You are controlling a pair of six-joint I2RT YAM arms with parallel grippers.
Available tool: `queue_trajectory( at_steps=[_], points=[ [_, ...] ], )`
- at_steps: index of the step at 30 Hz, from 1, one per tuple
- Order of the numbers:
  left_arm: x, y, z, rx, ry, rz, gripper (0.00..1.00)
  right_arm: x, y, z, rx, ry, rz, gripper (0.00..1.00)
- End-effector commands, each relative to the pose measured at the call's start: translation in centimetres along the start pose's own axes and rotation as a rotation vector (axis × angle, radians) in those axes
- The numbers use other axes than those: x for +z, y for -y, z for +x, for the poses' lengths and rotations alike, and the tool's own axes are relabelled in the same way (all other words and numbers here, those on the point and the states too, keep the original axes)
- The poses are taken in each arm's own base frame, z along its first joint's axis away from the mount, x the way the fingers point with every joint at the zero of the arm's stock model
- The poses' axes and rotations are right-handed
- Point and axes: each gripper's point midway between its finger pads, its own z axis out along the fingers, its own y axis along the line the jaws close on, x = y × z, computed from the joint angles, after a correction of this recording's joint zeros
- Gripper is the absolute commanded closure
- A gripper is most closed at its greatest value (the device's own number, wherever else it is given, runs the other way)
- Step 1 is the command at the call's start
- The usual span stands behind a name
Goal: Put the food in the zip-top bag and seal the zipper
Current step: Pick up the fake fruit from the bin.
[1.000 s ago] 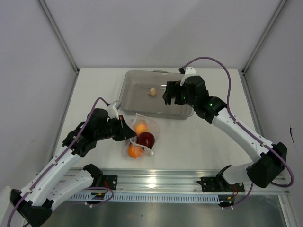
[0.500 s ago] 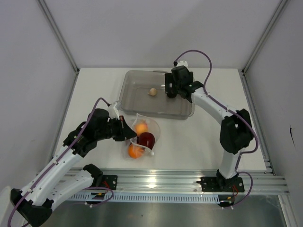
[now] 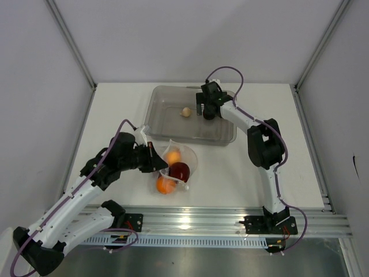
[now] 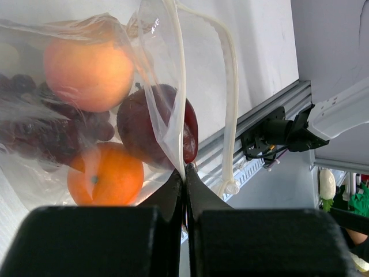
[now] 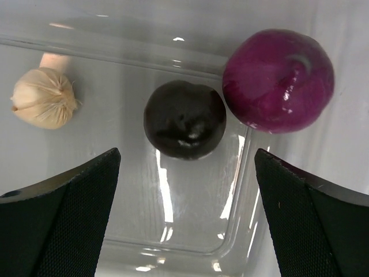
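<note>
So right gripper (image 5: 185,158) hangs wide open, empty, over the far tray (image 3: 173,130), black fruit (image 5: 184,127) centred straight below it; left gripper (image 4: 184,173) pinches the bag (image 4: 155,98) edge.

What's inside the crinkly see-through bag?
Inside the bag you can see a peach, a dark red fruit, an orange and dark grapes. The grapes are partly covered by the other fruit and crinkled plastic, so anything beneath them is hidden.

White table (image 3: 115,109); pale grey walls (image 3: 190,34); aluminium rail (image 3: 196,219) along front.
</note>
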Motion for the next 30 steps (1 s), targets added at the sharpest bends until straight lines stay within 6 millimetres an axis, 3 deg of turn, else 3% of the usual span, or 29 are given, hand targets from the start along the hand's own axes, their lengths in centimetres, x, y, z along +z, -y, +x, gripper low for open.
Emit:
queue_trajectory(
  at_steps=[1, 11, 20, 30],
  points=[
    [0.1, 0.5, -0.2, 0.000, 0.009, 0.033, 0.99, 0.5, -0.5, -2.0, 0.072, 0.028, -0.034, 0.00],
    [0.3, 0.4, -0.2, -0.004, 0.010, 0.029, 0.99, 3.4, -0.8, -0.2, 0.099, -0.035, -0.058, 0.01],
    [0.4, 0.5, -0.3, -0.007, 0.008, 0.035, 0.99, 4.3, -0.9, 0.2, 0.114, -0.042, -0.074, 0.07],
    [0.3, 0.4, -0.1, -0.012, 0.006, 0.032, 1.00, 5.1, -1.1, 0.3, 0.123, -0.049, -0.086, 0.27]
  ],
)
